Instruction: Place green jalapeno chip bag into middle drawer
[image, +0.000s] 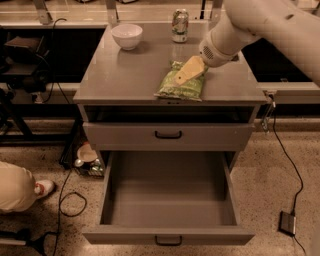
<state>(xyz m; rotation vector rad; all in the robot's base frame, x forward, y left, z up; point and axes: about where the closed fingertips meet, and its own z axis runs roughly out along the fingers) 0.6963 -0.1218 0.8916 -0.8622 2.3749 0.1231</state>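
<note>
The green jalapeno chip bag (184, 89) lies flat on the grey cabinet top (125, 70), near the front edge, right of the middle. My gripper (182, 77) comes in from the upper right on the white arm (250, 25) and sits over the bag's far half, at or just above its surface. The middle drawer (169, 192) is pulled wide open below, its grey interior bare, with its black handle (168, 241) on the front. The uppermost drawer (168, 134) above it is pushed in.
A white bowl (126, 36) and a green-white soda can (179, 25) stand at the back of the cabinet top. A person's leg and shoe (22, 187) are on the floor at left. Cables and a small black box (287, 223) lie on the floor.
</note>
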